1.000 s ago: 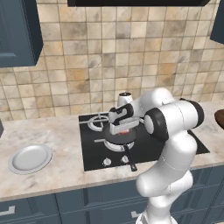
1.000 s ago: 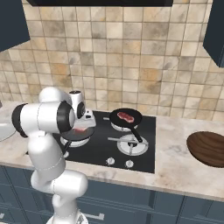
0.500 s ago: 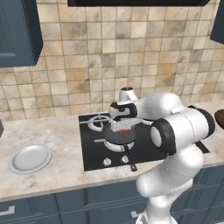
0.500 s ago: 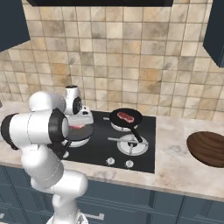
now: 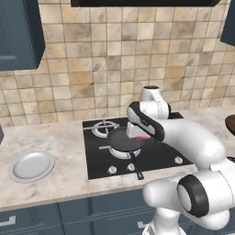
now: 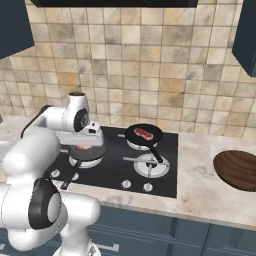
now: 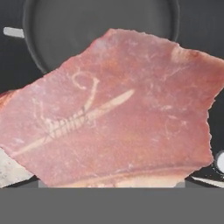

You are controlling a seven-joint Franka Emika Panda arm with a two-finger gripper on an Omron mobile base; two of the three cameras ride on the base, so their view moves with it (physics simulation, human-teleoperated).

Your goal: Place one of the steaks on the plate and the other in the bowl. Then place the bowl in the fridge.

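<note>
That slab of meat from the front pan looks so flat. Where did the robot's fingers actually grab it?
Probably by its edge, coming straight down from above. The steak, now held in the gripper, is a thin slab that lay in the front frying pan, so no side stood up for the fingers to close on. The hand view looks square down on its broad face; pinching across a narrower stretch, or a rim lifted by the pan's wall, seems likeliest.

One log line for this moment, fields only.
arm: low over near pan | steak: held in gripper, lifted off pan | second steak: far pan | plate: bare | bowl: bare

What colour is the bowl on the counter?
Dark brown, wood-look; the bowl shows best in the right base view.
</note>
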